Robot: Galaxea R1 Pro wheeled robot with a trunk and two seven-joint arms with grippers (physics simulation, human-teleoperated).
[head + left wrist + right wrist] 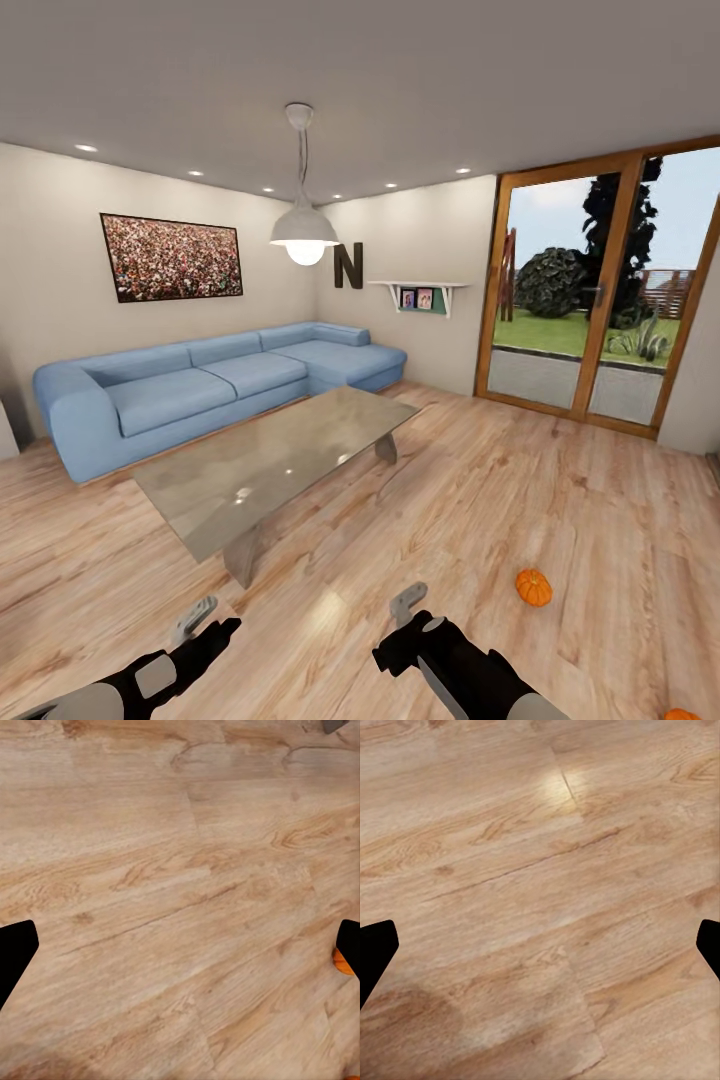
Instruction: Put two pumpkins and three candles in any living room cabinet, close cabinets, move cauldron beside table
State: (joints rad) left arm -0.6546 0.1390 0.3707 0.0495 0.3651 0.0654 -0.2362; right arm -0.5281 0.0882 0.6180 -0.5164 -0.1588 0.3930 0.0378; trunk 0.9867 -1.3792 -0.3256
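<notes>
Table (270,465) glossy, reflective; floor (560,500) — wood planks.

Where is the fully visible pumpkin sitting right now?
In the head view the pumpkin lies on the wooden floor at lower right, just ahead and right of the right gripper, well clear of the coffee table.

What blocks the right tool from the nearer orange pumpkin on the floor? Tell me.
Nothing visible. Bare wood floor lies between the right tool and the pumpkin; the coffee table stands off to the other side.
</notes>
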